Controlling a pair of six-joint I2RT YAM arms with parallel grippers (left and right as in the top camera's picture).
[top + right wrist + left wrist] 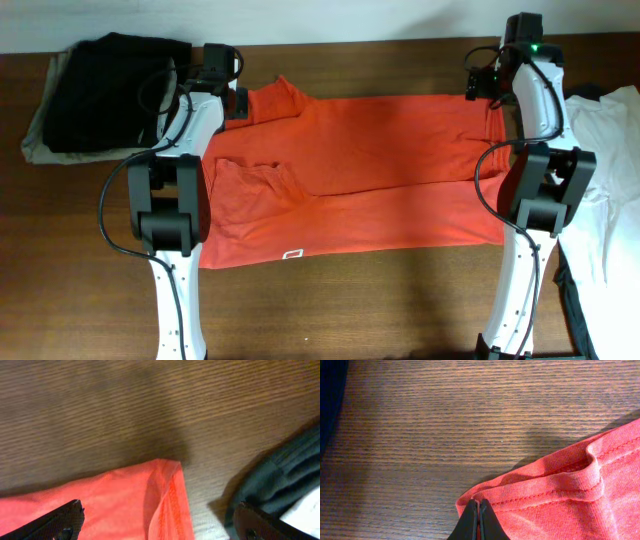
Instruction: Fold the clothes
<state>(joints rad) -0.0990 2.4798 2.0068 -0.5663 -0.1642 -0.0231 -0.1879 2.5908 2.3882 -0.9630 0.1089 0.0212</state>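
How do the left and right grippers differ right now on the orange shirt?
The left gripper is shut, pinching the orange shirt's hem; the right gripper is open, fingers spread wide, holding nothing. The left gripper is at the shirt's far left corner, near the dark garment pile; the right gripper is at the far right corner, near the white garment. Both are at the shirt's far edge.

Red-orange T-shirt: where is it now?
Overhead view: the red-orange T-shirt lies spread in the middle of the table, between the left arm and the right arm, with a dark clothes pile beyond its left end and a white garment beyond its right.
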